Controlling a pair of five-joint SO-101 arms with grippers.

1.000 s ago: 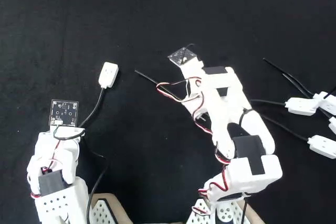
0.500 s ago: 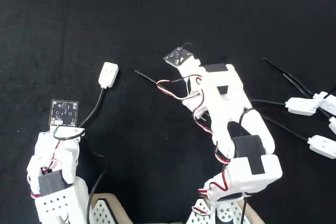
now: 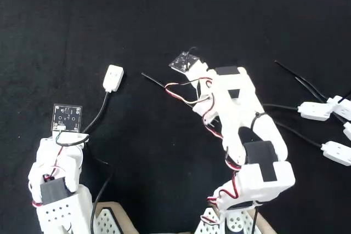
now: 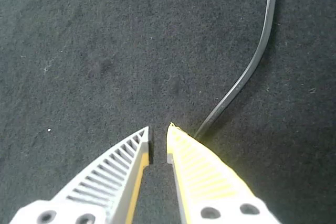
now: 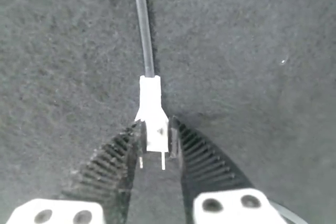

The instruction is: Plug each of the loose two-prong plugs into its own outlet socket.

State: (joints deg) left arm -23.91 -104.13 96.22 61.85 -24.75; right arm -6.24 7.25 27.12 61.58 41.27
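Between the right gripper's [image 5: 155, 126] two fingers sits the small white plug [image 5: 152, 109]. It is held tight near the middle of the black table [image 3: 247, 26]. Its two prongs poke out and its black cord [image 5: 143, 24] runs away. White sockets [image 3: 314, 110] lie well apart, near the table's edge. The left gripper [image 4: 158, 134] is almost closed on nothing, beside another cord [image 4: 247, 72] that leads to a white block [image 3: 113, 78].

White two-prong plug [image 5: 153, 119] is clamped between the right gripper [image 5: 155, 126] fingertips, prongs [image 5: 163, 162] pointed back at the gripper, black cord [image 5: 143, 24] led away from the plug over dark cloth [image 5: 252, 51].
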